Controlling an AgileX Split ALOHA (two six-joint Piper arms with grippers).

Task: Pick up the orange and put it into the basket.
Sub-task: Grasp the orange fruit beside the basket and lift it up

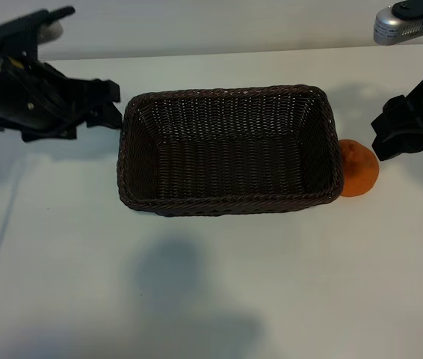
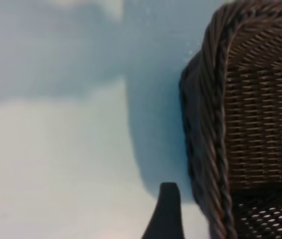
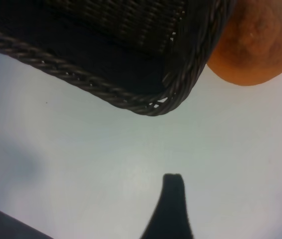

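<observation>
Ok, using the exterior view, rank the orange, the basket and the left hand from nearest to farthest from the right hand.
1. The orange, just beside the right hand, against the basket's right end.
2. The basket, mid-table.
3. The left hand, beyond the basket's far left end.

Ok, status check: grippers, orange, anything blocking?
Left gripper empty beside basket. Right gripper empty, just past orange. Orange on table against basket's outer wall, not inside. Nothing else in the way.
</observation>
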